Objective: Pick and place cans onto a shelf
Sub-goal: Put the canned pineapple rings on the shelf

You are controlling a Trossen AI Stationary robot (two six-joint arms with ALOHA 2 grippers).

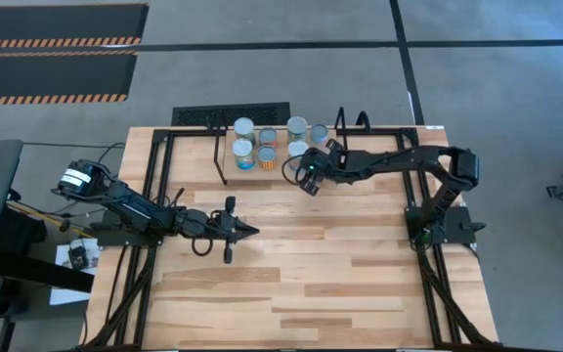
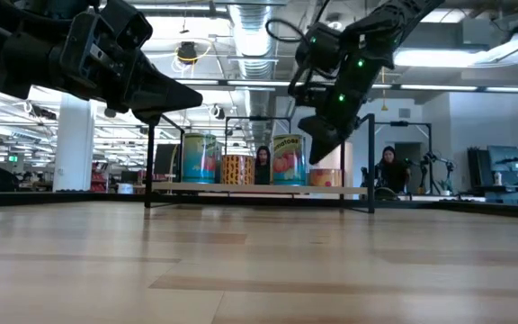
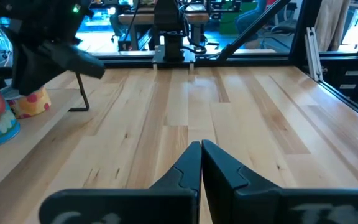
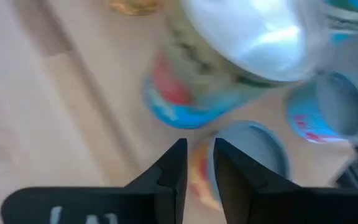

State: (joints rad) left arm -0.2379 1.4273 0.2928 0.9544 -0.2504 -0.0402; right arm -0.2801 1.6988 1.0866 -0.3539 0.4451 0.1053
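Pale wooden tabletop [image 1: 311,284] fills most of the high view, bare in front. At its left side my left gripper [image 1: 240,231] waits well above the boards, fingers pressed together and holding nothing. Further right, at the back edge, the shelf [image 1: 225,161] carries the cans [image 1: 244,154], seven that I can count, standing upright in two rows. My right gripper [image 1: 308,181] hangs just in front of their right end, fingers nearly together and empty, tilted down toward the nearest can [image 4: 253,37]. My worry, as I judge it: pulling away carelessly, a finger clips that can and topples it into its neighbours.
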